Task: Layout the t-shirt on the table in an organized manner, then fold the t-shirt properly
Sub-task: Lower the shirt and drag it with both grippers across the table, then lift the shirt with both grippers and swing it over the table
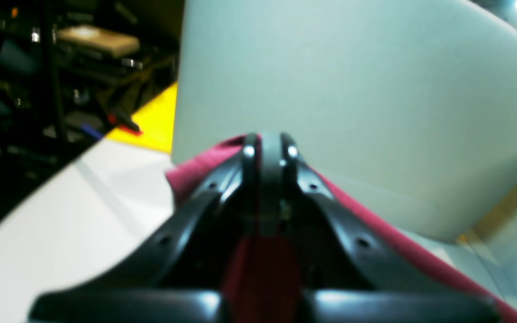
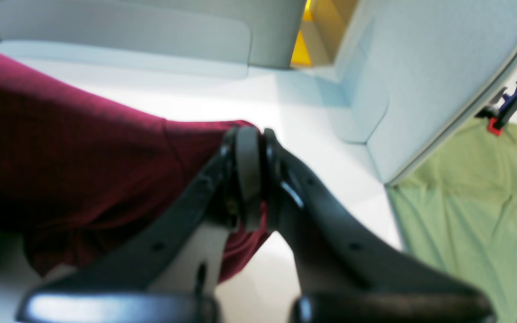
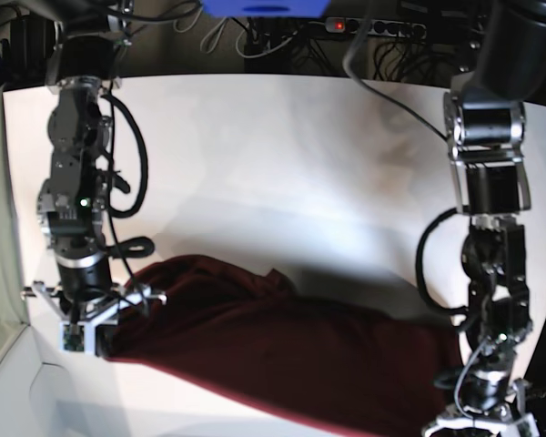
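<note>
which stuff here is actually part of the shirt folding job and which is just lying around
Part of the job:
- t-shirt, maroon, stretched between the two arms
- table, white
- left gripper, shut on the shirt
- right gripper, shut on the shirt

Just lying about:
- green cloth beside the table
- grey panels at the table's edge
- cables behind the table

Both arms are black and grey, with looping black cables, silver screws and glossy black claw fingers (image 1: 357, 242).

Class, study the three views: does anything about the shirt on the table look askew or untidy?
Yes. The t-shirt is not laid flat: it stretches in a rumpled, bunched band between the right gripper and left gripper, both shut on its edges, over the white table.
</note>
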{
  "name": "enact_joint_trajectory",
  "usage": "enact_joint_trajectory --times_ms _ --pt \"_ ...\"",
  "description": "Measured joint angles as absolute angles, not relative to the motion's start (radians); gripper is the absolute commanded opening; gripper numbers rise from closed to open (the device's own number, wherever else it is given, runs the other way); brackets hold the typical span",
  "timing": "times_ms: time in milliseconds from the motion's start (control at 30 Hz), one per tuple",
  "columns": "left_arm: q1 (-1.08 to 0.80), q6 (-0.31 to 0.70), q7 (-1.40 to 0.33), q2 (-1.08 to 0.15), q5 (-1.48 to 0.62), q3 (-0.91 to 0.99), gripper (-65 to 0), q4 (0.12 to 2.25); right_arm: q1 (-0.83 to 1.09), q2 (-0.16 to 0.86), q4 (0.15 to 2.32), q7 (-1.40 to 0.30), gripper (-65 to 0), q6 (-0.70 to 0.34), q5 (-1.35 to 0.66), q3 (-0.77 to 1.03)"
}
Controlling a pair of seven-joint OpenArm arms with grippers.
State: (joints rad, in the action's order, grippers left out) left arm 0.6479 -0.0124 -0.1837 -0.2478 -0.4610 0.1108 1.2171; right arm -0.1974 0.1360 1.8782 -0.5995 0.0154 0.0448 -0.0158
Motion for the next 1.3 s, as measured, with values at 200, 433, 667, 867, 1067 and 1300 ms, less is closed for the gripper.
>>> enact_joint_trajectory --times_ms 200,433,667,867,1067,1300 --pt "0.728 -0.015 -0.183 -0.270 -0.461 0.114 -65.0 1.213 -0.277 0.135 1.869 -0.603 -65.0 0.015 0.040 -0.016" --pt "0.821 -0.007 -0.173 -0.288 -0.463 0.109 -65.0 1.130 -0.417 0.135 1.744 -0.588 -65.0 0.015 0.040 -0.016" --pt "0.841 -0.005 -0.176 -0.288 -0.464 0.107 -65.0 0.982 -0.493 0.132 1.508 -0.585 -65.0 0.015 0.030 -0.016" --pt "0.879 -0.003 -0.179 -0.282 -0.382 0.105 -64.9 0.851 -0.542 0.110 1.336 -0.579 -58.6 0.015 0.031 -0.019" --pt "0.878 -0.006 -0.176 -0.285 -0.310 0.109 -64.9 0.829 -0.539 0.115 1.207 -0.595 -37.3 0.015 0.046 -0.018" --pt "0.841 -0.004 -0.159 -0.294 -0.306 0.109 -64.9 0.840 -0.434 0.112 1.369 -0.582 -26.9 0.015 0.046 -0.010"
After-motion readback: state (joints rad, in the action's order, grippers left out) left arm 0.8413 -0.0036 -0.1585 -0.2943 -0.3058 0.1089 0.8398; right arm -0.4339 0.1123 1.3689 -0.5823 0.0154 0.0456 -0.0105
